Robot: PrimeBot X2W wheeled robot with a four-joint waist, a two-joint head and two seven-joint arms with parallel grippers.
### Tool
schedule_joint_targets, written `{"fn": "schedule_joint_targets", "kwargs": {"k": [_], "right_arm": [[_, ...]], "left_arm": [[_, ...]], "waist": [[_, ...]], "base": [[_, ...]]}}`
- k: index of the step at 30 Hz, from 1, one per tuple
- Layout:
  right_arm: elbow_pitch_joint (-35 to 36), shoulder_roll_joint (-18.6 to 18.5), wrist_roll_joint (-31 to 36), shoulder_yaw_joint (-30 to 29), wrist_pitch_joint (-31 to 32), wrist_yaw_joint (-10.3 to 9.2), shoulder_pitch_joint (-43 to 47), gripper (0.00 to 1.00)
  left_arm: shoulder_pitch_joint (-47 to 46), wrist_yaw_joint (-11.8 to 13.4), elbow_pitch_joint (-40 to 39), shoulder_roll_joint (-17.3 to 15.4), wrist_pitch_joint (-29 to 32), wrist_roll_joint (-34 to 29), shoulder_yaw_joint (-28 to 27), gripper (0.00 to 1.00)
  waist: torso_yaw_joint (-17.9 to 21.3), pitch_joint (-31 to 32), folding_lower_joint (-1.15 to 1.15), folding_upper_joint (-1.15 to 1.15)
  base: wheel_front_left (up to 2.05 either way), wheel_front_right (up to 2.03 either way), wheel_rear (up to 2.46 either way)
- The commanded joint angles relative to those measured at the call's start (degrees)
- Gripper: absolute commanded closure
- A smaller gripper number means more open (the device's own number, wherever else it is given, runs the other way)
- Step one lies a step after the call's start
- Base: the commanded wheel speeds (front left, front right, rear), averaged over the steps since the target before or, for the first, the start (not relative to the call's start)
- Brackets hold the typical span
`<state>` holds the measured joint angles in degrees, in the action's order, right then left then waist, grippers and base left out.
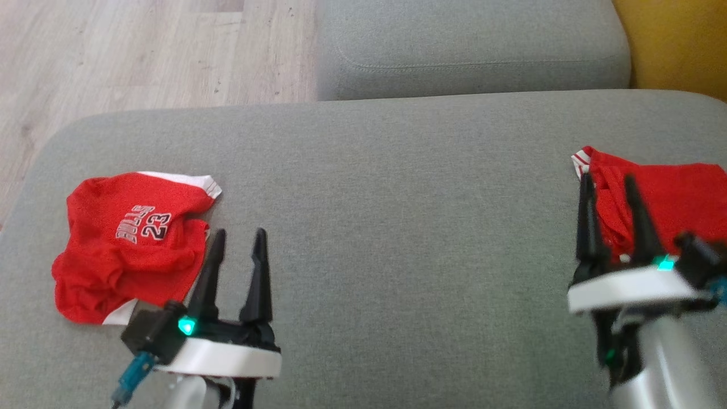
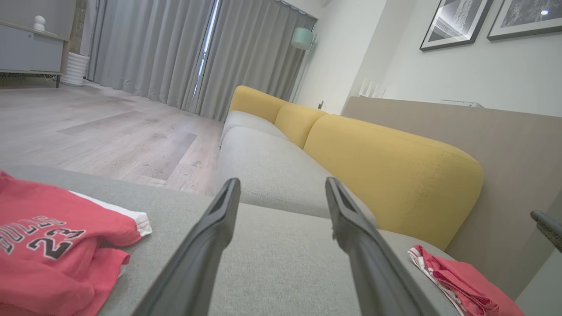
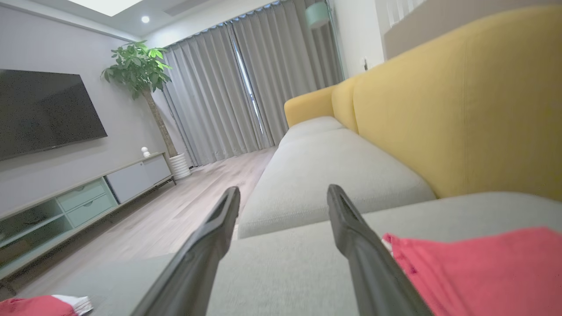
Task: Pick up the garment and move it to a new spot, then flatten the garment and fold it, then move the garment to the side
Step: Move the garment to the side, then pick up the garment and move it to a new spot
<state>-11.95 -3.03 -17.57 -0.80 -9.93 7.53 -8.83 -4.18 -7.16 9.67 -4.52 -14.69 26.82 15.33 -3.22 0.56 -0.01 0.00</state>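
Since both sets of fingers stand spread with nothing between them, no garment is held at this moment. The left gripper (image 1: 239, 233) hovers low over the grey seat cushion (image 1: 397, 199), just beside the near right corner of a crumpled red jersey (image 1: 130, 238). That jersey is printed with a team name and the number 23, and it lies in a heap close to the cushion's left edge. The right gripper (image 1: 607, 178) is open too. Its fingers point across the left margin of a second red garment (image 1: 676, 193), which lies flatter and straighter-edged against the cushion's right edge, its striped trim turned toward the bare middle. In the right wrist view this cloth sits just beside the outer finger and not between the two; I cannot tell whether that finger touches it. My reading is that the flatter piece is already set aside at the right edge, so the step in hand is the close of a move to the side. The bunched jersey looks like the one yet to be worked. If so, the next move calls for the left gripper to shift toward the jersey, drop its fingers around a raised fold near the white hem, and pinch enough cloth to lift it. The bare middle of the cushion offers room to spread and fold it.
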Motion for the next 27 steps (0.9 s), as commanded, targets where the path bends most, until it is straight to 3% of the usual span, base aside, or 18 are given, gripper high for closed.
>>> {"fn": "schedule_joint_targets", "kwargs": {"k": [1, 9, 27], "right_arm": [[0.79, 0.11, -1.23, 2.57, -2.07, -0.04, -0.4, 0.0], [-1.98, 0.13, -3.63, 3.85, -5.0, -0.04, 3.89, 0.0], [-1.51, 0.14, 0.83, 4.06, -5.07, -0.04, 5.92, 0.0]], "left_arm": [[-1.38, -0.33, -1.94, -0.78, -0.3, 0.09, -0.82, 0.0], [0.91, -0.33, -0.82, -0.33, -0.3, -0.28, -2.79, 0.0], [1.27, -0.33, 0.25, 1.45, -0.3, -3.52, -5.43, 0.0]], "waist": [[-0.21, -0.09, 0.01, 0.0], [-0.81, -0.32, 0.01, 0.0], [-0.47, -0.38, 0.01, 0.0]], "base": [[0.0, 0.0, 0.0], [0.0, 0.0, 0.0], [0.0, 0.0, 0.0]]}}
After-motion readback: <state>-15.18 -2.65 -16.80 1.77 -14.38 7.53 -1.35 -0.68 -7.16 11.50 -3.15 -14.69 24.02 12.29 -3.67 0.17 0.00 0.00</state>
